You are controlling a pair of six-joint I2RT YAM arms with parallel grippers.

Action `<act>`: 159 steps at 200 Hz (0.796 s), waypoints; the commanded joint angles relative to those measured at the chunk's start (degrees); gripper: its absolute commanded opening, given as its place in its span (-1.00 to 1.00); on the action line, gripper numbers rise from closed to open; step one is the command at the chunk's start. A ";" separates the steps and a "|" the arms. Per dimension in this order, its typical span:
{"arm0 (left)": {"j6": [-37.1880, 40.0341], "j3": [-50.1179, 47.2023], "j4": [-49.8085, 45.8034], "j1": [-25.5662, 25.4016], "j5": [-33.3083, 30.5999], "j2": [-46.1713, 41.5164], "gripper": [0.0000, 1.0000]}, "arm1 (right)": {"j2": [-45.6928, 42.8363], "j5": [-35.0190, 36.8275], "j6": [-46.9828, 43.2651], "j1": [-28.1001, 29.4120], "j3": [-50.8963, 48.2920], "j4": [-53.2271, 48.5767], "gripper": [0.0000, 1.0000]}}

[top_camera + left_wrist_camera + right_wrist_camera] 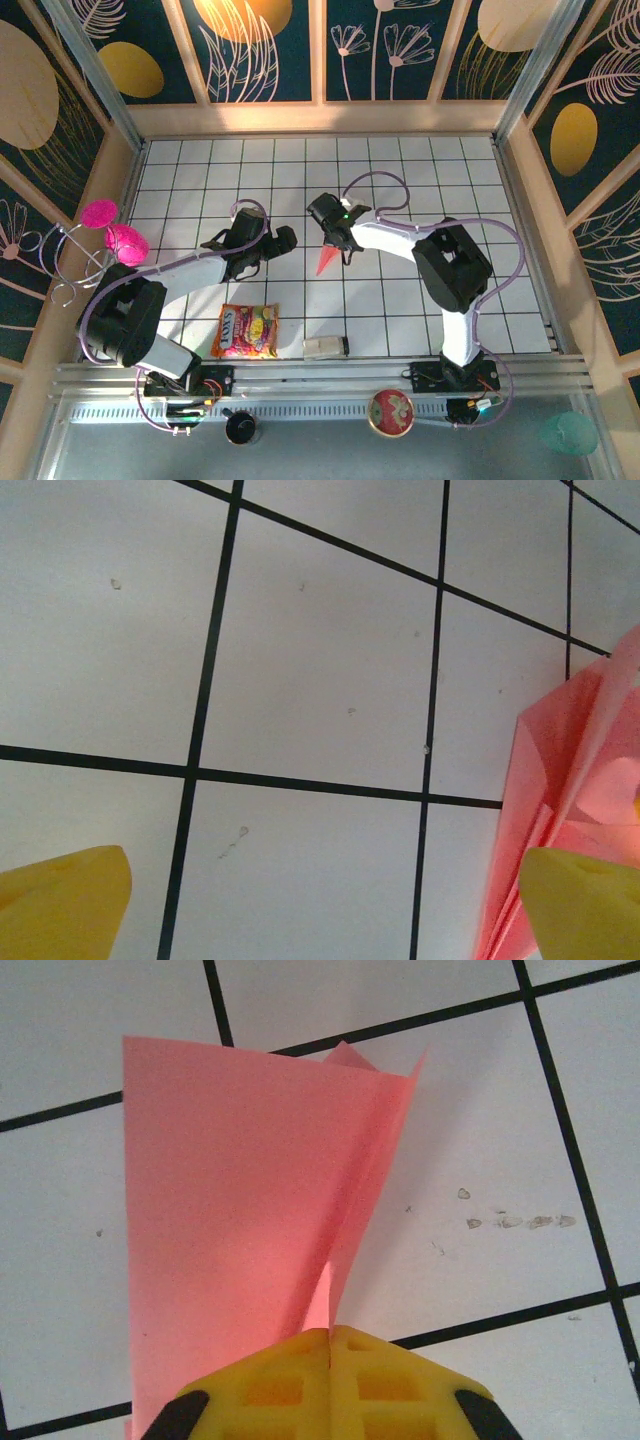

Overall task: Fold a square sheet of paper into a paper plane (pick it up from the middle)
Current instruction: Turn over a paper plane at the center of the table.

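The square sheet of paper is folded into a narrow, pointed salmon-pink paper plane (326, 260) with a centre crease. It rests on the white tiled table. My right gripper (337, 236) is shut on its crease. In the right wrist view the yellow fingertips (329, 1336) meet on the crease, and the paper plane (240, 1190) fans out beyond them. My left gripper (277, 243) stands open just left of the paper with nothing between its fingers. In the left wrist view my left gripper (325, 910) is spread wide, and the paper plane (570, 770) lies beside the right fingertip (585, 900).
An orange-yellow snack packet (246, 331) and a small white object (326, 347) lie near the table's front edge. Magenta round pieces on wire loops (112, 235) stand at the left wall. A red round tin (391, 412) sits on the front rail.
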 commanded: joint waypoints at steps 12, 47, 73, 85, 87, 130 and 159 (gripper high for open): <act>-2.11 -0.15 1.97 0.32 -0.86 -1.78 0.98 | -4.82 -5.01 -4.24 -2.46 -2.30 7.15 -1.00; -5.33 -2.91 3.90 1.24 -0.91 -4.55 0.95 | -9.09 -19.92 -14.84 -4.92 -4.13 18.78 -1.00; -8.79 -6.56 9.00 2.24 1.10 -6.93 0.92 | -10.73 -33.52 -18.86 -6.49 -7.63 27.64 -1.00; -10.15 -8.31 12.05 2.26 1.87 -8.01 0.92 | -10.51 -38.89 -17.89 -7.64 -9.35 31.08 -1.00; -10.35 -8.61 12.55 2.25 2.12 -8.13 0.92 | -10.37 -39.75 -17.70 -7.85 -9.75 31.64 -1.00; -11.71 -9.85 17.07 2.36 6.41 -6.61 0.81 | -7.88 -52.55 -10.72 -12.24 -17.99 44.97 -1.00; -12.00 -8.53 18.49 2.25 10.71 -2.92 0.68 | -7.36 -52.40 -10.09 -12.62 -22.30 47.24 -1.00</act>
